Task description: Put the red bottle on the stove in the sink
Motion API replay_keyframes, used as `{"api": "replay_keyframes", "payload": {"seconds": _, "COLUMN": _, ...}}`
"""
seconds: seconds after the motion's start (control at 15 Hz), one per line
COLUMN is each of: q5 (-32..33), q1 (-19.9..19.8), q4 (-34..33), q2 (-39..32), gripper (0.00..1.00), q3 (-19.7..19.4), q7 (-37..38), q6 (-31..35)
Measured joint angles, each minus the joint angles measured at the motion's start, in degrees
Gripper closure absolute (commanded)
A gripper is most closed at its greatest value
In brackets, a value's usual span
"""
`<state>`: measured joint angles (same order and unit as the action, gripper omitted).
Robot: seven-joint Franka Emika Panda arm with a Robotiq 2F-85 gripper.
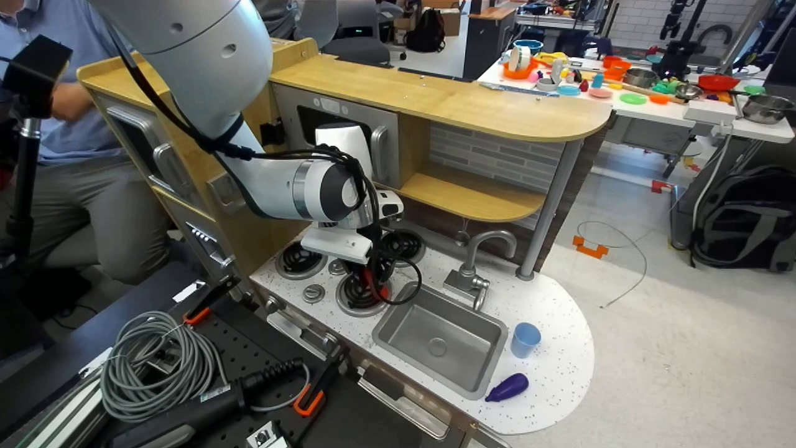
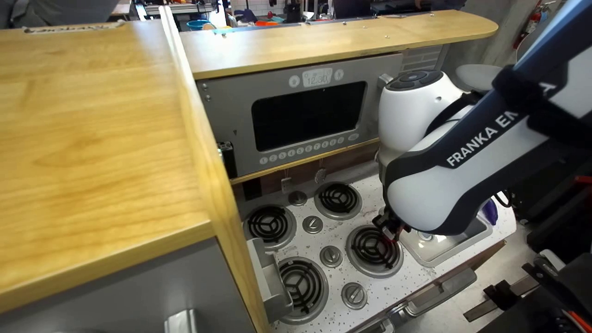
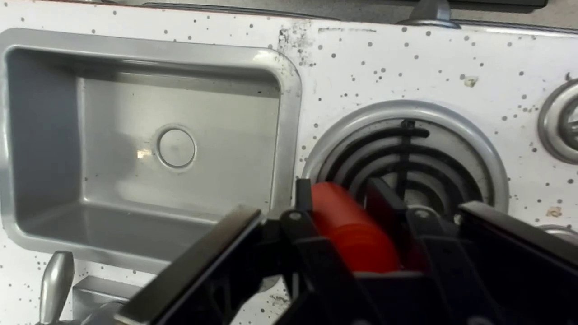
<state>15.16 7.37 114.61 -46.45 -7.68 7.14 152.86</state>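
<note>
The red bottle (image 3: 350,225) shows in the wrist view between the fingers of my gripper (image 3: 343,192). The fingers are drawn in around it; one meets its side, and a small gap shows beside the other fingertip. The bottle slants slightly, over the rim of a black coil burner (image 3: 451,158). In an exterior view the bottle (image 1: 378,288) is partly hidden by the hand and cables, at the stove burner beside the sink. The grey sink (image 3: 221,135) adjoins this burner. Its bare basin also shows in an exterior view (image 1: 410,330). Whether the bottle touches the stove is unclear.
A faucet (image 1: 476,255) stands behind the sink. A blue cup (image 1: 525,340) and a purple eggplant (image 1: 508,387) lie on the counter past the sink. A wooden shelf (image 1: 472,193) and the microwave panel (image 2: 300,115) rise behind. A black cable loop hangs near the hand.
</note>
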Motion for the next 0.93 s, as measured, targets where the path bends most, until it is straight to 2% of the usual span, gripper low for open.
{"api": "replay_keyframes", "payload": {"seconds": 0.6, "q5": 0.07, "q1": -0.22, "q4": 0.09, "q2": -0.48, "gripper": 0.89, "q3": -5.43, "q7": 0.07, "q6": -0.13}}
{"api": "replay_keyframes", "payload": {"seconds": 0.93, "q5": 0.01, "q1": -1.39, "q4": -3.19, "q2": -4.71, "gripper": 0.89, "q3": -6.17, "q7": 0.12, "q6": -0.43}}
